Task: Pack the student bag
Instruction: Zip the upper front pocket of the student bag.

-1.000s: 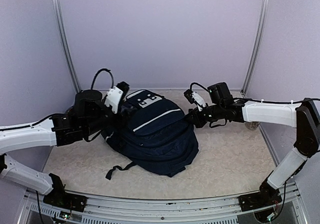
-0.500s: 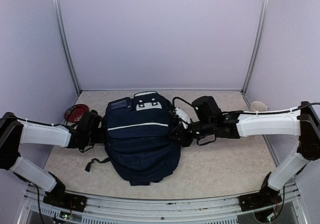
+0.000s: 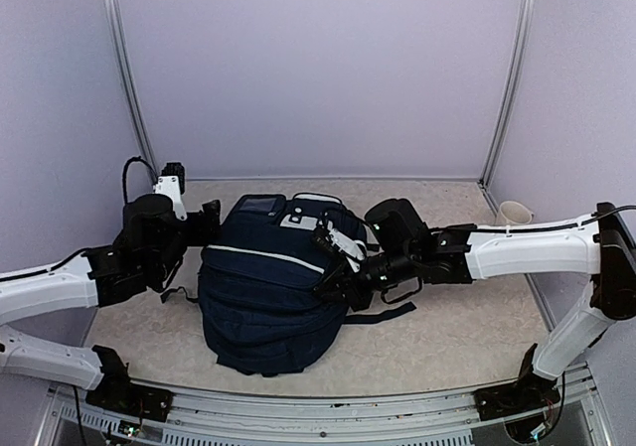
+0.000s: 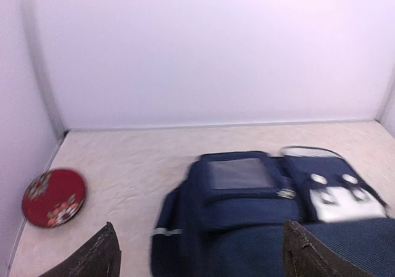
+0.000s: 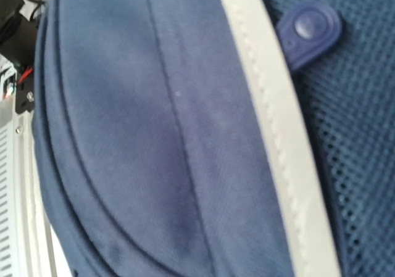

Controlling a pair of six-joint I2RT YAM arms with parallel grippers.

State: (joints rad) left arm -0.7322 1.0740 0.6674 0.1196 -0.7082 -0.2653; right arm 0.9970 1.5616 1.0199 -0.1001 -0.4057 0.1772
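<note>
So the left gripper (image 3: 206, 218) just let go and backed off to the student bag's (image 3: 268, 287) 10 o'clock, fingers wide apart, while the bag's twisted a bit mid table (image 3: 457, 317) and the right gripper (image 3: 332, 289), jaws together, is pushed into its 3 o'clock side, so I'd guess we're still working on it.

i'm seeing the beige table (image 3: 457, 337) carrying the student bag (image 3: 263, 297) at its middle, a red floral disc (image 4: 54, 197) lying far left, a white cup (image 3: 514, 212) sitting far right.
</note>
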